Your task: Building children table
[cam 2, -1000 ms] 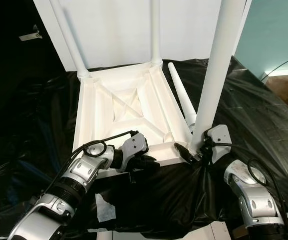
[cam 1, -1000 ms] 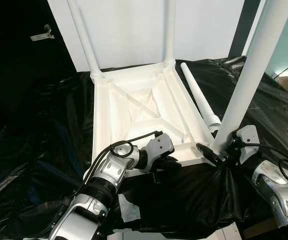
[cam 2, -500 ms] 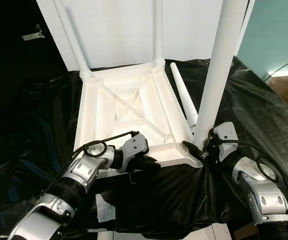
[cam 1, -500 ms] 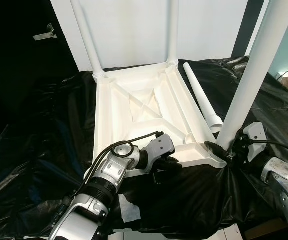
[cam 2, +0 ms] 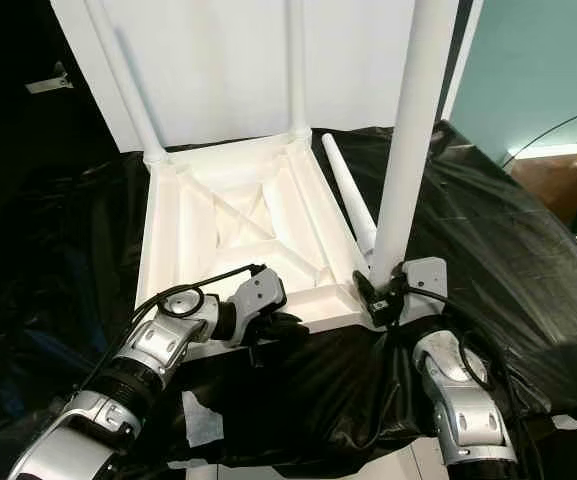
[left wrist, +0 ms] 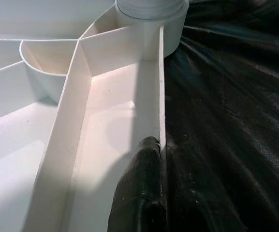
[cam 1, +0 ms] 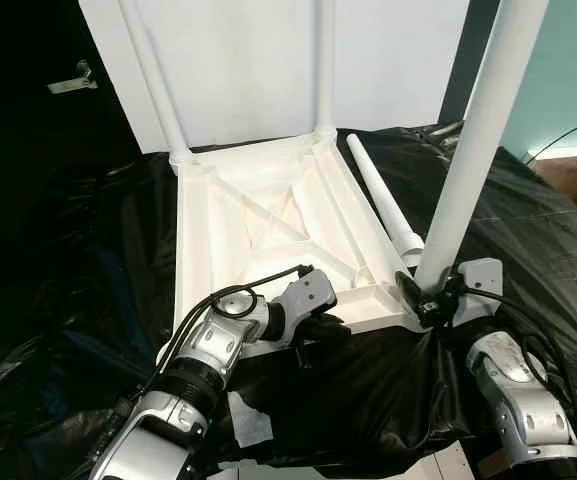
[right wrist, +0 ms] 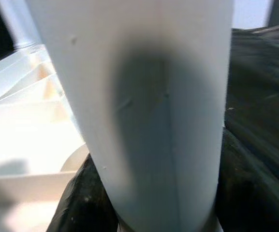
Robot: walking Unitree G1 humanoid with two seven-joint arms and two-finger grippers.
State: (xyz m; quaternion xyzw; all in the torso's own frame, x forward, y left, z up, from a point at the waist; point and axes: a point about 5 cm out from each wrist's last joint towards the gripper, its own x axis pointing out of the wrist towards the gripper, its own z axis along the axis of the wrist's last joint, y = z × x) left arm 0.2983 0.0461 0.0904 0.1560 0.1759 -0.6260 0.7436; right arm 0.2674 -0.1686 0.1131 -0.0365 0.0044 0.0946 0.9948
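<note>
Since a moment ago our right gripper [cam 1: 430, 300] has drawn in from the outer side of the near right corner to sit tight against it, and the tall white plastic leg [cam 1: 473, 150] it holds now stands closer to upright. Its black fingers are clamped around the foot of that leg, where it meets the corner of the upturned white plastic children's table top [cam 1: 268, 235]. The top lies ribbed underside up on crumpled black plastic sheeting [cam 1: 548, 230], with two more white legs [cam 1: 153, 85] rising from its far corners against a white wall. A fourth, loose white tapered leg [cam 1: 380, 200] lies on the sheeting just beside the top's right edge. Our left gripper [cam 1: 318, 330] sits at the near edge of the top, its fingers [left wrist: 141, 188] closed together on the thin white rim. A scrap of white paper [cam 1: 248, 420] lies on the sheeting below the left arm.
</note>
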